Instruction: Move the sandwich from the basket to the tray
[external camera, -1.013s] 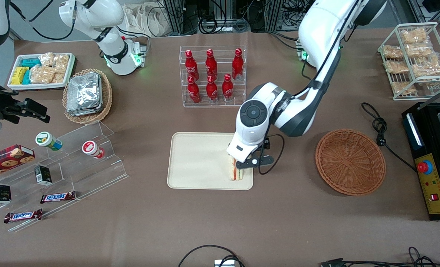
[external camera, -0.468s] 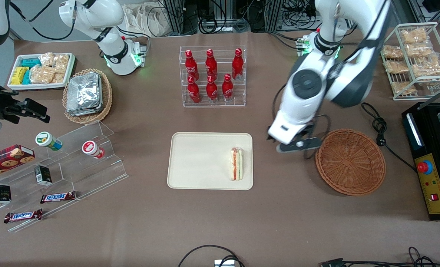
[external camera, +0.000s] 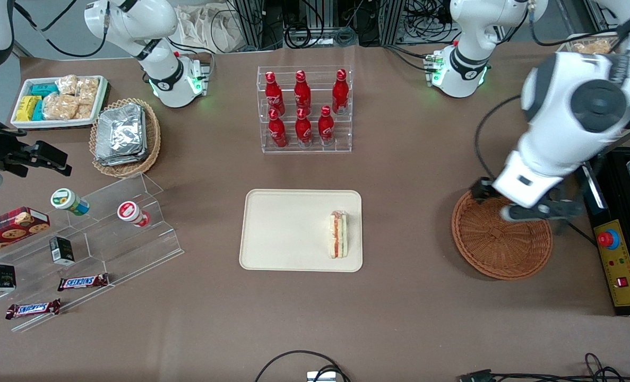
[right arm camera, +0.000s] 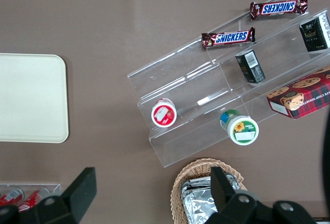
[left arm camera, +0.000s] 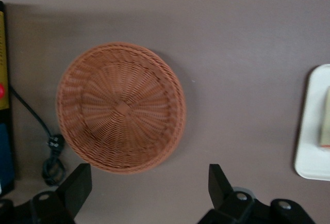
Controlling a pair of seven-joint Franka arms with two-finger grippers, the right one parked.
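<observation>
Sandwich (external camera: 338, 234) lying on tray (external camera: 283, 233) at frame centre, basket (external camera: 498, 241) at right bare, gripper (left arm camera: 147, 185) above it spread open, holding nothing; task apparently complete.

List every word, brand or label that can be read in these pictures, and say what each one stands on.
"SNICKERS": on the upper chocolate bar on the clear stepped stand.
"SNICKERS": on the lower chocolate bar, nearer the front camera.
Too small to read: red bottles, cookie box, dark cartons, yellow control panel.
No text on the sandwich, tray or basket. The gripper hangs open above the basket.
</observation>
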